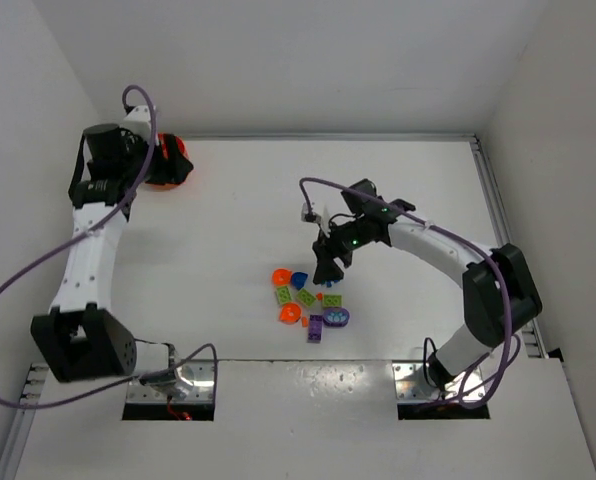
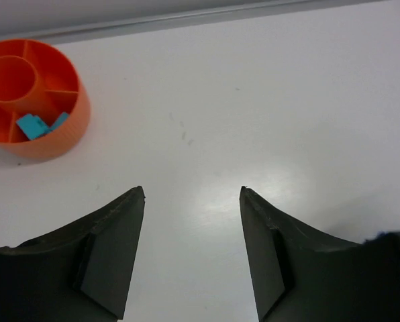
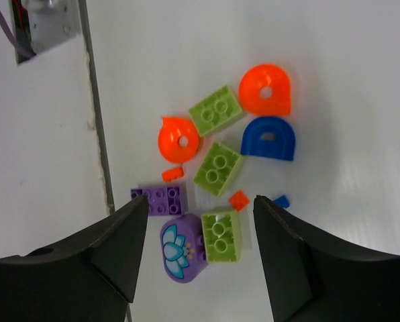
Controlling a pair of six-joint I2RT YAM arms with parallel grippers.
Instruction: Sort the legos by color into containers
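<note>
You have the bowl [image 1: 176, 160] at the far left of the table [image 1: 238, 200], just beside the left arm's wrist. From that wrist's camera it sits up and left of the left gripper [image 2: 193, 194], well apart from it, with two small pieces [image 2: 35, 125] lying together in one outer compartment. The loose legos [image 1: 308, 300] are bunched near the table's front edge, between the two arm bases and well apart from the bowl. The right gripper [image 1: 328, 268] hangs over the bunch's far side. In its wrist view, one studded brick [image 3: 220, 235] shows between the fingers [image 3: 119, 255], touching a domed piece [image 3: 182, 249] on its left. The other bricks and the rounded pieces [image 3: 266, 88] lie beyond it.
</note>
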